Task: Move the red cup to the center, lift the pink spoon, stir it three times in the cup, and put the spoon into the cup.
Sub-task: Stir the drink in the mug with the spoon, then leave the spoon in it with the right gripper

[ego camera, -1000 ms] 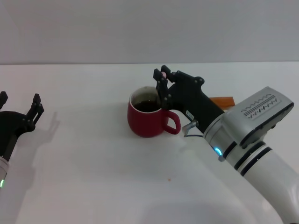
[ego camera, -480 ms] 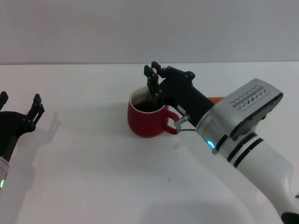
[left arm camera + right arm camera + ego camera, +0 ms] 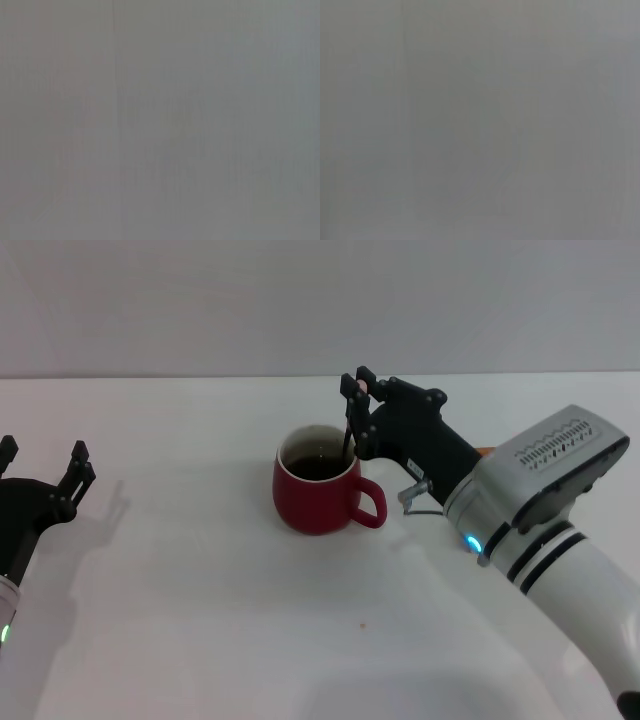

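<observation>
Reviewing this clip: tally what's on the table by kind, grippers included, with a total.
Cups: 1, red cup
Spoons: 1, pink spoon, dipped into the cup
Wooden blocks: 1, wooden block, mostly hidden
Grippers: 2, right gripper, left gripper
Total: 5

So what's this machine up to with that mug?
The right gripper holds the pink spoon upright, its lower end dipped into the red cup, which stands on the white table with its handle toward the right arm. The cup looks dark inside. It seems to be stirring. The left gripper sits open and idle at the table's left edge. Both wrist views show nothing.
</observation>
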Controlling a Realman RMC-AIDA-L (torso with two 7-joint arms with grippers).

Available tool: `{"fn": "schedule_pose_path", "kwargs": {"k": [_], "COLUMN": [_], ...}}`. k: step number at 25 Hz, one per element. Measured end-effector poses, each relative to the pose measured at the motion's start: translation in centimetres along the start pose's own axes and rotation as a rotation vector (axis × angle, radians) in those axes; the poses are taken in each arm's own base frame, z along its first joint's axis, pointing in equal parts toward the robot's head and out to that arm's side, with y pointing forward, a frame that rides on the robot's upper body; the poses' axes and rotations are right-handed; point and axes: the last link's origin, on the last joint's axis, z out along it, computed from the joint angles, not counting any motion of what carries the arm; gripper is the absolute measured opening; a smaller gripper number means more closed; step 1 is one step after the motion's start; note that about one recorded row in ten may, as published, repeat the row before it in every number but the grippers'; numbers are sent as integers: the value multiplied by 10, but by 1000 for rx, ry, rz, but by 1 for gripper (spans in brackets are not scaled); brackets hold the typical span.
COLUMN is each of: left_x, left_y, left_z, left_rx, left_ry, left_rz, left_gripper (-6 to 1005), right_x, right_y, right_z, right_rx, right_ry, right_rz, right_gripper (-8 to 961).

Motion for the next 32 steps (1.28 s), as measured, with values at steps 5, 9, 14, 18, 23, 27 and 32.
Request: {"fn": "schedule_pose_path", "kwargs": {"k": [5,9,14,18,23,27,32], "left_x": [0,0,1,1,2,2,2], "left_y": [2,2,3,3,4,4,6], "left_z": [1,1,1,1,3,4,4], "left_rx": [-10,-11,-12,-13,-16,-17,-25], "left_ry": [1,1,1,2,6,7,6], "left_rz": [2,3,2,2,1,1,1], "left_gripper": [844,844,844,844,844,844,844], "right_x": [4,3,-1,-4,-3,2,5], "right_y": [18,26,25,15,5,5,15], "right_z": [-6,-6,3,11,8,3,-2], "right_rx": [-43,-69,-85,-67,-32,-28,-45], "right_ry": [3,5,6,6,9,19,22], "right_rz": [28,31,8,-20,-20,-14,8], "right_gripper": [175,177,179,181,183,184,186]}}
